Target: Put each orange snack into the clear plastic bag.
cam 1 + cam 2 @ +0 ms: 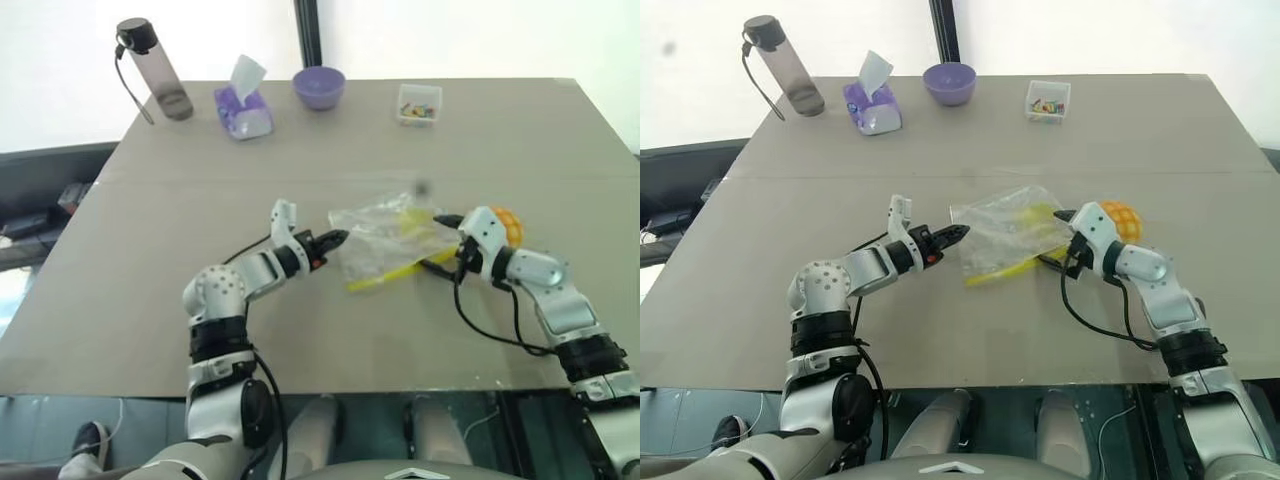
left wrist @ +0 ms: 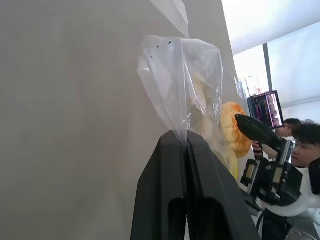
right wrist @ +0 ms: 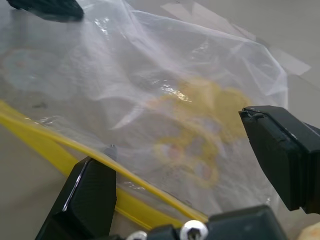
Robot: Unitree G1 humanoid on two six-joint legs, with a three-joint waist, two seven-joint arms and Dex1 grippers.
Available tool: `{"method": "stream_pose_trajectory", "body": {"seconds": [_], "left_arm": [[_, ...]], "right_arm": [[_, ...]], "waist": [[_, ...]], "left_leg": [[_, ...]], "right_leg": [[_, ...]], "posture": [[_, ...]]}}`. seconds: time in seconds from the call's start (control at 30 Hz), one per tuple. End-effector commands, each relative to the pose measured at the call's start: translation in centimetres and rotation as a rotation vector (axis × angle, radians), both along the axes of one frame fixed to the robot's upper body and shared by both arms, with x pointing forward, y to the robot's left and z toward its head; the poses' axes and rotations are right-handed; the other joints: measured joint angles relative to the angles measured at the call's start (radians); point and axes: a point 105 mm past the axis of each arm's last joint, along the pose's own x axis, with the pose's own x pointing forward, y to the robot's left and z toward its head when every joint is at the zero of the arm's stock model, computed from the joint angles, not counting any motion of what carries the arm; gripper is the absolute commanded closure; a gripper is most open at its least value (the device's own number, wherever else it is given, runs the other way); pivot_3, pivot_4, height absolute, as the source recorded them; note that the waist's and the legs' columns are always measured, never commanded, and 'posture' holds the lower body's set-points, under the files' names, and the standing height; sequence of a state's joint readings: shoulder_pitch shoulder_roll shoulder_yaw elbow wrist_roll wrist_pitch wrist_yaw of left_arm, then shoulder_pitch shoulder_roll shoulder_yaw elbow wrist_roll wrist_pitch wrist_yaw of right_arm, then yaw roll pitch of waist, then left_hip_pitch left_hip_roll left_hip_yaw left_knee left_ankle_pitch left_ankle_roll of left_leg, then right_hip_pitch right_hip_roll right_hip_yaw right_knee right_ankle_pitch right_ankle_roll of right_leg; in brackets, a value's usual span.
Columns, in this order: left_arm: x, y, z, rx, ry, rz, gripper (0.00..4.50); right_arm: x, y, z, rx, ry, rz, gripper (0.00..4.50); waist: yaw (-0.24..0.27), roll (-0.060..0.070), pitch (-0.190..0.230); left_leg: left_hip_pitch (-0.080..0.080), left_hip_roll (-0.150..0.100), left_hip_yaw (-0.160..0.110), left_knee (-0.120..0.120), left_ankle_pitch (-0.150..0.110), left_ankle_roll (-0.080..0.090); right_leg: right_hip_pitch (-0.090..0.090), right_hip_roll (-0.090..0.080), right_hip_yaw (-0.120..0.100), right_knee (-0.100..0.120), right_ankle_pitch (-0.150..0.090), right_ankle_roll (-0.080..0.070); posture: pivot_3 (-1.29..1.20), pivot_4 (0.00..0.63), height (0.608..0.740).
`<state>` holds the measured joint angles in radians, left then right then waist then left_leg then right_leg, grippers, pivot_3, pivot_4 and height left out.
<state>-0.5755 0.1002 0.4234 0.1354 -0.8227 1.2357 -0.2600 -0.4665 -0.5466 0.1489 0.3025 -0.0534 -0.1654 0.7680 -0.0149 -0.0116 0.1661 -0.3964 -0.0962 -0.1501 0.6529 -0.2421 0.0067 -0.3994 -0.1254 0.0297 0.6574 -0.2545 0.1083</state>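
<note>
Orange snack (image 1: 1122,217) on tabletop (image 1: 940,150), just behind right gripper (image 1: 1061,241), not yet bagged; clear plastic bag (image 1: 1002,236) lying between arms; left gripper (image 1: 955,235) fingers clamped on bag corner; right fingers apart at yellow-sealed edge; opening, loading remain.

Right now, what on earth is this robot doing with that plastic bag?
It is getting ready to bag a snack. The left gripper is shut on one edge of the clear plastic bag, which lies crumpled mid-table with its yellow seal strip toward the robot. The right gripper is open at the bag's seal edge, which lies between its fingers, not yet gripped. The orange snack sits on the table just beyond the right hand, outside the bag.
</note>
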Motion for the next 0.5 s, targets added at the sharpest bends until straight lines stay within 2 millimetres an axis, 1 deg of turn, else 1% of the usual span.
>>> {"method": "stream_pose_trajectory", "body": {"seconds": [0.03, 0.17, 0.37, 0.47, 0.5], "left_arm": [[-0.37, -0.08, 1.45, -0.019, -0.049, -0.013, 4.39], [-0.61, -0.20, 1.71, -0.019, -0.062, -0.021, 4.39], [-0.71, -0.14, 1.03, 0.021, -0.059, -0.017, 4.39], [-0.69, -0.13, 1.01, 0.020, -0.060, -0.014, 4.50], [-0.67, -0.18, 1.05, 0.020, -0.061, -0.017, 4.50]], "right_arm": [[0.85, -0.28, 1.04, -0.007, -0.071, -0.020, 0.00], [1.30, -0.11, 1.52, 0.035, -0.074, -0.032, 0.00], [0.94, 0.27, 1.31, 0.057, -0.053, -0.014, 0.00], [0.85, 0.22, 1.16, 0.063, -0.036, -0.016, 0.83], [0.90, 0.17, 1.10, 0.061, -0.029, -0.021, 0.83]], "waist": [[0.000, 0.000, 0.000], [-0.001, 0.000, 0.000], [-0.002, 0.000, 0.000], [-0.001, 0.000, 0.000], [-0.001, 0.000, 0.000]], "left_leg": [[0.000, 0.000, 0.000, 0.000, 0.000, 0.000], [0.000, 0.000, 0.000, 0.000, 0.000, 0.000], [0.000, 0.000, 0.000, 0.000, 0.000, 0.000], [0.000, 0.000, 0.000, 0.000, 0.000, 0.000], [0.000, 0.000, 0.000, 0.000, 0.000, 0.000]], "right_leg": [[0.000, 0.000, 0.000, 0.000, 0.000, 0.000], [0.000, 0.000, 0.000, 0.000, 0.000, 0.000], [0.000, 0.000, 0.001, 0.000, 0.000, 0.000], [0.000, 0.000, 0.001, 0.000, 0.000, 0.000], [0.000, 0.000, 0.001, 0.000, 0.000, 0.000]], "posture": [[0.00, 0.150, 0.740], [0.00, 0.150, 0.740], [0.00, 0.150, 0.740], [0.00, 0.150, 0.740], [0.00, 0.150, 0.740]]}}
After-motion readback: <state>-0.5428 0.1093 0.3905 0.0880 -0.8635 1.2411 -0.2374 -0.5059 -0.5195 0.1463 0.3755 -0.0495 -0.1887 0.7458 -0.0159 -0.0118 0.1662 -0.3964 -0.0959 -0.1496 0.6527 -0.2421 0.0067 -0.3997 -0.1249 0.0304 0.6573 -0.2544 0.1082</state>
